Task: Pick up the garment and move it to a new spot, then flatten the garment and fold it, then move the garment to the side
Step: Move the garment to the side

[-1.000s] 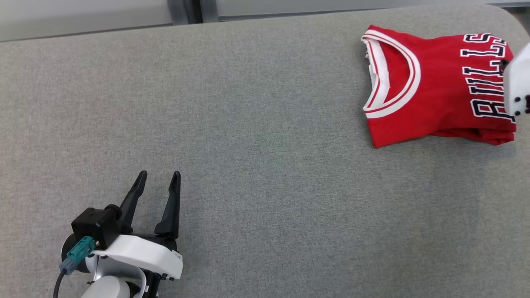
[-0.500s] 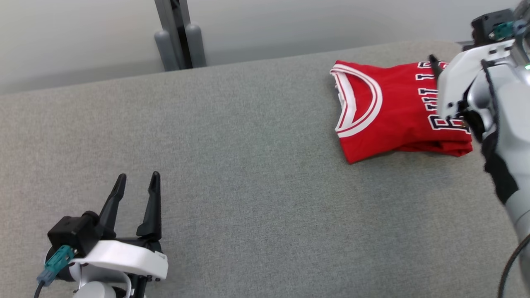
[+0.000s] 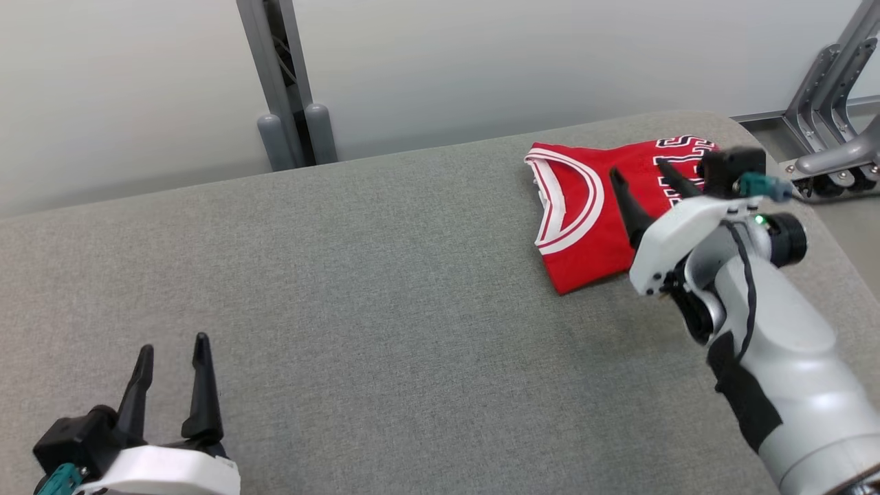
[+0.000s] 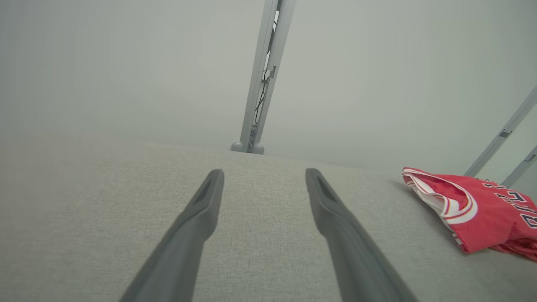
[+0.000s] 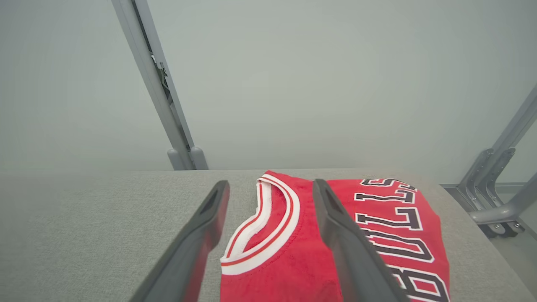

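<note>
The garment [image 3: 584,213] is a red jersey with white-trimmed collar and dark lettering, lying folded at the far right of the grey padded table [image 3: 385,275]; it also shows in the left wrist view, garment [image 4: 474,209], and the right wrist view, garment [image 5: 302,256]. My right gripper [image 3: 639,172] hovers open above the jersey, fingers pointing at the collar, with nothing between them; right gripper [image 5: 268,186]. My left gripper [image 3: 172,347] stands open and empty at the near left, far from the jersey; left gripper [image 4: 264,174].
A grey metal post [image 3: 285,82] rises behind the table's far edge. Angled metal frame legs with wheels [image 3: 835,130] stand off the table's right end. The table's right corner is rounded.
The head camera has tilted up, so the whole picture shifted. My right arm has come further in and now hangs over the jersey. The jersey lies still.
</note>
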`<state>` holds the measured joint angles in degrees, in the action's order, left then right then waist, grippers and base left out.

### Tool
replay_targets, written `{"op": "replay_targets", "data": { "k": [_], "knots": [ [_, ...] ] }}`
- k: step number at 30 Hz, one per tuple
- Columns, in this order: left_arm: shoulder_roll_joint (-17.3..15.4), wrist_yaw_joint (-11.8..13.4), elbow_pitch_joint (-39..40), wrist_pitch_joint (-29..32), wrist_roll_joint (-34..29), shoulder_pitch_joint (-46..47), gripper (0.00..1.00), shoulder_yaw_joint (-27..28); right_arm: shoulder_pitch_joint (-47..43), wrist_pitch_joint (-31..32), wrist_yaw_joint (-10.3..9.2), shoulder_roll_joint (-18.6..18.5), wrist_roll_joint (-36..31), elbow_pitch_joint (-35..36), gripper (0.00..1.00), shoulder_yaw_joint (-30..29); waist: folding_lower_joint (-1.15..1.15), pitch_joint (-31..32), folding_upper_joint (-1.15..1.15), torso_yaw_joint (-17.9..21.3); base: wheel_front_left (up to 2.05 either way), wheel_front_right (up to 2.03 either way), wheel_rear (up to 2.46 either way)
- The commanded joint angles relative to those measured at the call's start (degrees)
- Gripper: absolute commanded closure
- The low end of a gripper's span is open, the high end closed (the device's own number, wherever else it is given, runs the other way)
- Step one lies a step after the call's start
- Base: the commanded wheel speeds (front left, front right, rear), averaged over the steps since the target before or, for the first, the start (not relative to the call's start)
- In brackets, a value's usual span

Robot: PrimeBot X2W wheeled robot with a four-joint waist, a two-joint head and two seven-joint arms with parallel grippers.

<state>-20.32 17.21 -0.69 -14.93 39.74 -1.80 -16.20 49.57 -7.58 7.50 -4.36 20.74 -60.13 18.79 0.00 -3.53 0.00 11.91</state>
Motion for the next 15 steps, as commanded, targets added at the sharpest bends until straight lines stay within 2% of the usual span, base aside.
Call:
{"op": "replay_targets", "data": {
  "k": [1, 7, 15],
  "knots": [
    [-0.02, -0.11, -0.05, -0.29, -0.68, -0.50, 0.00, 0.67, -1.28, -0.95, -0.02, -0.37, 0.49, 1.02, 0.00, 0.16, 0.00, 0.09, 0.00, 0.07, 0.00, 0.00, 0.00],
    [1.33, -1.06, 0.32, -0.28, -2.98, -2.92, 0.00, 4.21, -9.26, -5.07, -0.02, -0.28, 0.60, 8.64, 0.00, -0.47, 0.00, 0.43, 0.00, -0.05, 0.00, 0.00, 0.00],
    [3.36, -2.04, -0.10, -0.30, -5.27, -5.17, 0.00, 6.41, -21.29, -5.83, -0.02, 0.83, -4.45, 20.83, 0.00, -6.91, 0.00, 1.08, 0.00, -1.38, 0.00, 0.00, 0.00]
  ]
}}
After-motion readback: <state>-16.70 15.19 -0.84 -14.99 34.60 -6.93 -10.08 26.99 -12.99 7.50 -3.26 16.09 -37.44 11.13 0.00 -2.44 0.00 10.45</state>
